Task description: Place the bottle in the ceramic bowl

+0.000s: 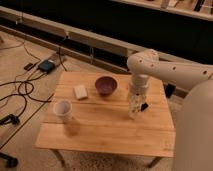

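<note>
- Two-finger gripper (136,107) at the right side of the wooden table (110,131), shut above it; its outline is blurred, and no bottle can be made out.
- White robot body (197,131) cut off by the right edge.
- Small pale block (80,92) beside the dark maroon ceramic bowl (106,85): too blurred to identify.

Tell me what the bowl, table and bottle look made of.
Ceramic bowl: smooth dark maroon, likely glazed ceramic. Table: pale planked wood, perhaps bamboo, seams showing. Bottle: can't be made out, so its material can't be told.
</note>
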`<state>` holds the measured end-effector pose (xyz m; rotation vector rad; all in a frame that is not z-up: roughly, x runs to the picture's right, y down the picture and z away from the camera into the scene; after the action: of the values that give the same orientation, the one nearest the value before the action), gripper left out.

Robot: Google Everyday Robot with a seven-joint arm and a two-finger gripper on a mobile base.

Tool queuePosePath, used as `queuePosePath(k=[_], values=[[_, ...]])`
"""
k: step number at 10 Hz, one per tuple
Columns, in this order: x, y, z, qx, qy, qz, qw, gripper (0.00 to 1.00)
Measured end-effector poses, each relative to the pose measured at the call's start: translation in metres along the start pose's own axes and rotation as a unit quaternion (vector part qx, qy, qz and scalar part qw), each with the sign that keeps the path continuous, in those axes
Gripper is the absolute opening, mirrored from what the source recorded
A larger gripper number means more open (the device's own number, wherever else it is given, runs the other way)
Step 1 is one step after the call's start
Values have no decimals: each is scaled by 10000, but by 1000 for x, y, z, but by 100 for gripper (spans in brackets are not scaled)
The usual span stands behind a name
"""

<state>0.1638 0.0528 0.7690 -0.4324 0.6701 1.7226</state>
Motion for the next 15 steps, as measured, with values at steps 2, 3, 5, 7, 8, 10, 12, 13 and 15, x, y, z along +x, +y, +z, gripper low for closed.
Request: queuePosePath(k=[2, 3, 5, 7, 8, 10, 12, 13, 15], values=[[-10, 29, -25, -75, -270, -297, 9992, 0], [-14, 43, -34, -106, -375, -434, 9983, 0], [-26, 75, -56, -177, -632, -765, 9949, 0], [-38, 99, -77, -187, -833, -1020, 9911, 0], [-43, 107, -85, -177, -905, -1113, 9895, 0], [-56, 123, -98, -159, -1029, -1282, 9863, 0], [-72, 135, -100, -150, -1097, -1398, 9840, 0], [-80, 140, -99, -162, -1120, -1438, 9831, 0], [-100, 153, -89, -215, -1136, -1527, 9815, 0]])
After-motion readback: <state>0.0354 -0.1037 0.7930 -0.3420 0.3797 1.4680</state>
